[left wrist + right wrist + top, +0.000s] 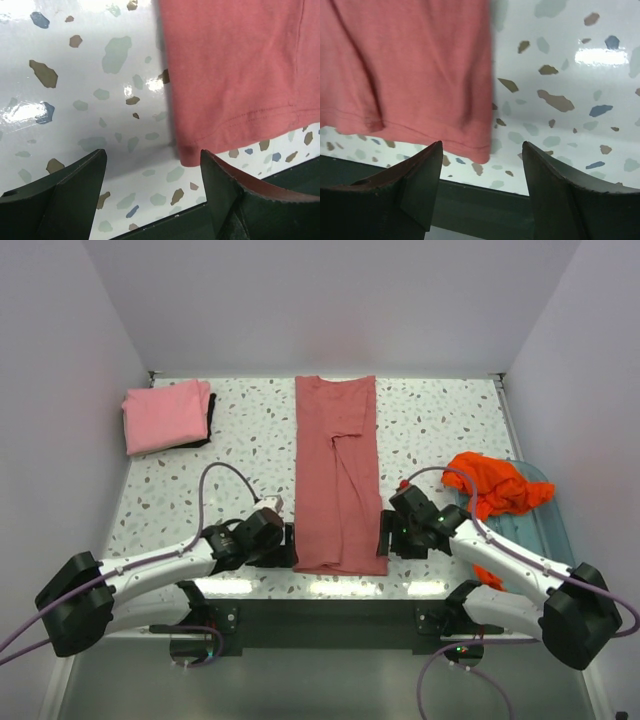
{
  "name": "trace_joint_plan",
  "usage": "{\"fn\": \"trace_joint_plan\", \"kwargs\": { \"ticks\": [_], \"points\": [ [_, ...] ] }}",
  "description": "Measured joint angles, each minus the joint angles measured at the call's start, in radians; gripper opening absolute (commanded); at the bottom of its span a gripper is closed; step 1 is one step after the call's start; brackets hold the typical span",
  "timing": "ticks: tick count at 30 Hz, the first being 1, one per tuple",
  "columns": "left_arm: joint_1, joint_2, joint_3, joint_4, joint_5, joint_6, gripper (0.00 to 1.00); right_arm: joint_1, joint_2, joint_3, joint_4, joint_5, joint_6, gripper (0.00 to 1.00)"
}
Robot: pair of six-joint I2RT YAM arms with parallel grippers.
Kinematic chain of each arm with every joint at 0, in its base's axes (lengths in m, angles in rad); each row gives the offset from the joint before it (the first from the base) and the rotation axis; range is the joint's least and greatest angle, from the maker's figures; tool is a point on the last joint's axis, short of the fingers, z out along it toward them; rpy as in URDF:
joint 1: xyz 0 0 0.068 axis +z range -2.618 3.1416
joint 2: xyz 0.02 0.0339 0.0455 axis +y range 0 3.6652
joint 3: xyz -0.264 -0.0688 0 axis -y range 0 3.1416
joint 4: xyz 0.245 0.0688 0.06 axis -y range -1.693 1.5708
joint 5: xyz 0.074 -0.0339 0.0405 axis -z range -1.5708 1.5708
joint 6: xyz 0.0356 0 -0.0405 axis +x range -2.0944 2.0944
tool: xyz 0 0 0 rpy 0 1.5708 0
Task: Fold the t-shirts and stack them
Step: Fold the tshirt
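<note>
Rose-red shirt [338, 475]: near-hem corners lie btwn spread jaws of L gripper [154, 156], R gripper [482, 146]; contact w/ cloth unclear.

I see a white tabletop [240, 450] speckled like terrazzo with grey-green, brown and blue flecks. There are four plain, single-colour t-shirts: one dusty rose-red t-shirt [337, 480], one lighter pink t-shirt [166, 416], one black t-shirt under it and one bright orange t-shirt [497, 487]. The tray [553, 525] is pale blue and see-through. My left arm [150, 565] and right arm [510, 560] are white with black joints, and their cables [225, 472] are purple. The left gripper [152, 160] and right gripper [482, 150] have dark, almost black fingers. The walls [330, 300] are a pale lavender-white.
</note>
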Motion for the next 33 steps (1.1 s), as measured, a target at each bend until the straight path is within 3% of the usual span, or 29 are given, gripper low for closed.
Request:
{"fn": "trace_joint_plan", "kwargs": {
  "ticks": [15, 33],
  "points": [
    [0.000, -0.100, -0.135, 0.179, -0.135, -0.025, 0.79, 0.035, -0.101, -0.171, 0.143, 0.089, 0.037, 0.65],
    [-0.025, -0.106, -0.191, 0.314, -0.085, -0.028, 0.71, 0.083, -0.168, -0.247, 0.201, 0.085, 0.080, 0.57]
  ]
}}
